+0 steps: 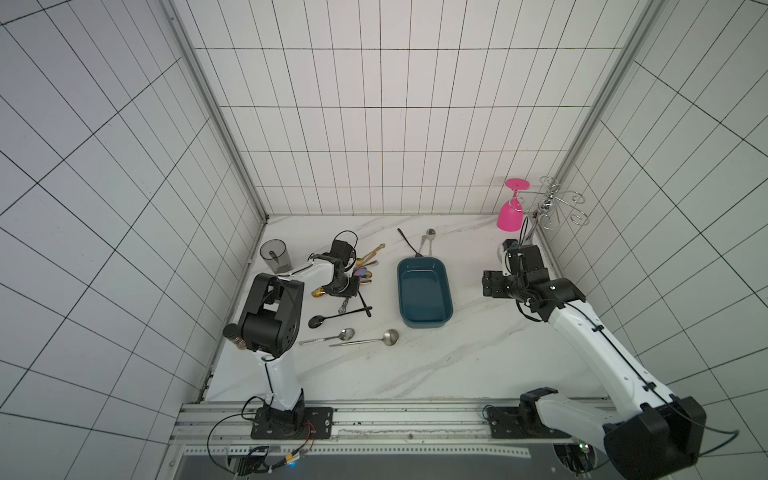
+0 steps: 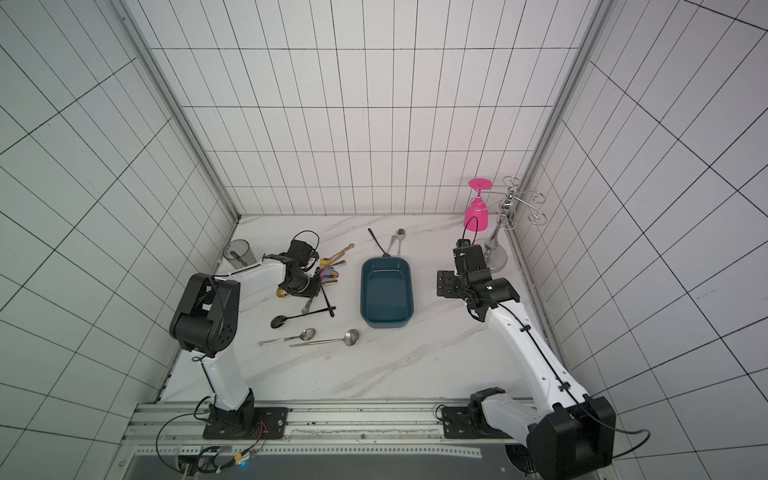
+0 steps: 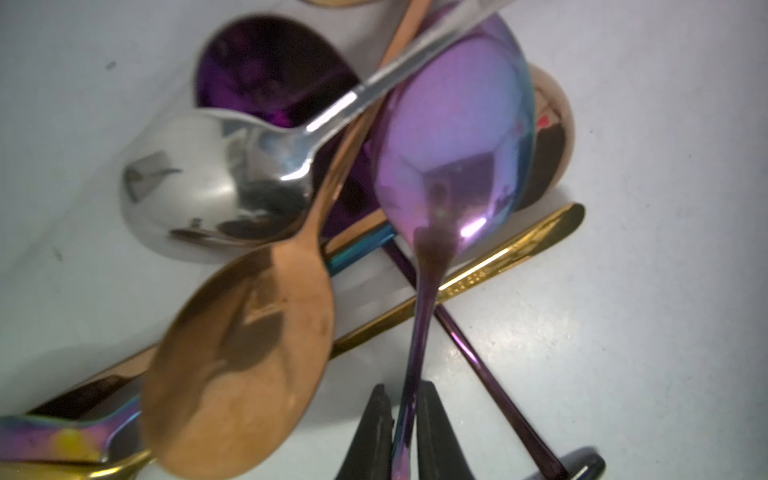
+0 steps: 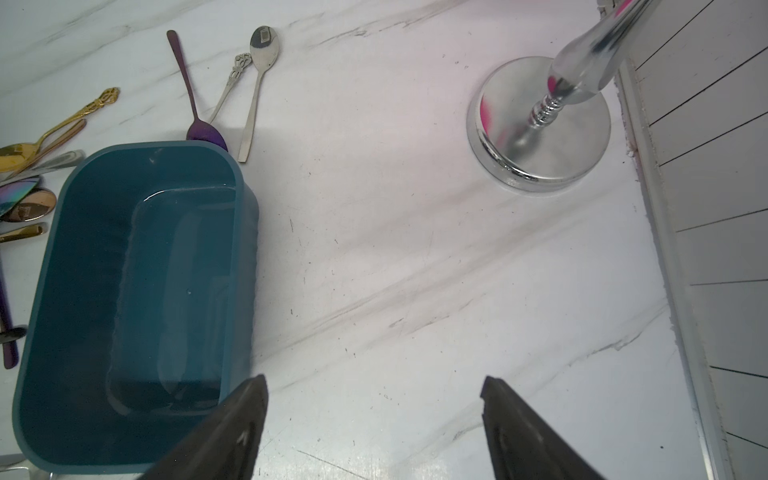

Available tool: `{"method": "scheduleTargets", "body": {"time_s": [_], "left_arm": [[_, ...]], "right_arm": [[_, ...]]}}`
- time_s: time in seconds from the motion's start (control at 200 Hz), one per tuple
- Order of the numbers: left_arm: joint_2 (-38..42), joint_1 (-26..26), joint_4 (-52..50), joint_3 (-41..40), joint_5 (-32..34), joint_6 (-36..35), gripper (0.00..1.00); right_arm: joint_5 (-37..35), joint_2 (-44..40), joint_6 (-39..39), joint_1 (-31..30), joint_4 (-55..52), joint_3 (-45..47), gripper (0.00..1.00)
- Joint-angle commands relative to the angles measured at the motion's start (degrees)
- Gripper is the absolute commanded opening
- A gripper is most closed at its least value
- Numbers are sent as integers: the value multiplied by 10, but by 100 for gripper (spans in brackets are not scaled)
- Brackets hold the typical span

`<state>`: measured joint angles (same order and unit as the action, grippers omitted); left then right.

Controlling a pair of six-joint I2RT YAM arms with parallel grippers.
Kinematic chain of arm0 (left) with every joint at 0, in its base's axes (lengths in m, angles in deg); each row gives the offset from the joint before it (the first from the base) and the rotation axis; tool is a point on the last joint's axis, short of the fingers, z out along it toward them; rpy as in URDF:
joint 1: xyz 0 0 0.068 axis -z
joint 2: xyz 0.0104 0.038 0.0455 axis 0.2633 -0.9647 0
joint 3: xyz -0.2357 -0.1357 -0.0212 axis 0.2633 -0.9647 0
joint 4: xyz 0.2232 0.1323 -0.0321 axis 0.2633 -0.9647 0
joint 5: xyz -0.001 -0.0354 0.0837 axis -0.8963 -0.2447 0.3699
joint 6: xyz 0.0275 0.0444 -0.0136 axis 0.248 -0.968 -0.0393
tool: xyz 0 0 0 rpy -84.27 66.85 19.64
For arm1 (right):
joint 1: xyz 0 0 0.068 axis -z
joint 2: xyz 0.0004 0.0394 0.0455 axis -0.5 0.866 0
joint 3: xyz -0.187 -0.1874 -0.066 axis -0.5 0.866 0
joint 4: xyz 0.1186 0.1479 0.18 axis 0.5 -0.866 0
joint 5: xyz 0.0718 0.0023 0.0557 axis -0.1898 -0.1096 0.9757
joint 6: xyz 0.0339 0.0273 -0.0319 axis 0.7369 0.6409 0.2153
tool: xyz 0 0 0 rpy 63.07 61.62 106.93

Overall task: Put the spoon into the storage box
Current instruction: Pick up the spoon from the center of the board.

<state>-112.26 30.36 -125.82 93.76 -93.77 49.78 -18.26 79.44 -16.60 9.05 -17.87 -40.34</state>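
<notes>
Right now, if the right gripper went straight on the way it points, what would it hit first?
The right gripper would most likely meet bare table, between the box and the stand base; nothing else shows in that line, though depth is unclear.

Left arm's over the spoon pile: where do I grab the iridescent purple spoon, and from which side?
Take the iridescent purple spoon by its thin handle, from above, jaws across it. Its bowl is wide, domed and lies over a copper spoon; near its end the handle is clear of the pile. The left gripper is shut on it there.
</notes>
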Motion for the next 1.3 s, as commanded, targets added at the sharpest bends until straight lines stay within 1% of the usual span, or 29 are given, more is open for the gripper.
{"method": "scheduleTargets", "body": {"time_s": [0.0, 0.19, 0.245, 0.36, 0.445, 0.535, 0.675, 0.88, 0.974, 1.114, 1.184, 1.294], "left_arm": [[7, 3, -10, 1, 0, 0, 8], [57, 6, -13, -12, -4, -5, 3], [76, 6, -16, -14, -9, -4, 1], [119, 8, -25, -13, -33, 8, 1], [150, 11, -34, -3, -62, 31, 1], [170, 20, -46, 22, -98, 71, 1], [185, 55, -49, 63, -137, 139, 0], [165, 140, -44, 120, -147, 240, 0], [134, 180, -42, 147, -130, 276, 0], [85, 229, -38, 164, -97, 330, 0], [67, 243, -46, 176, -76, 349, 0], [45, 248, -47, 181, -59, 390, 0]], "right_arm": [[-23, -11, -6, 5, 10, 14, 84], [-24, -6, -6, 6, 13, 15, 84], [-24, -4, -6, 6, 14, 15, 84], [-23, 0, -5, 8, 16, 16, 84], [-24, 2, -5, 9, 17, 17, 84], [-26, 4, -4, 11, 18, 19, 85], [-31, 4, -1, 13, 19, 22, 84], [-41, 4, 1, 15, 20, 24, 84], [-41, 7, 1, 18, 21, 24, 84], [-39, 10, 2, 21, 21, 24, 84], [-38, 13, 2, 22, 21, 24, 84], [-35, 15, 2, 23, 21, 25, 84]]}}
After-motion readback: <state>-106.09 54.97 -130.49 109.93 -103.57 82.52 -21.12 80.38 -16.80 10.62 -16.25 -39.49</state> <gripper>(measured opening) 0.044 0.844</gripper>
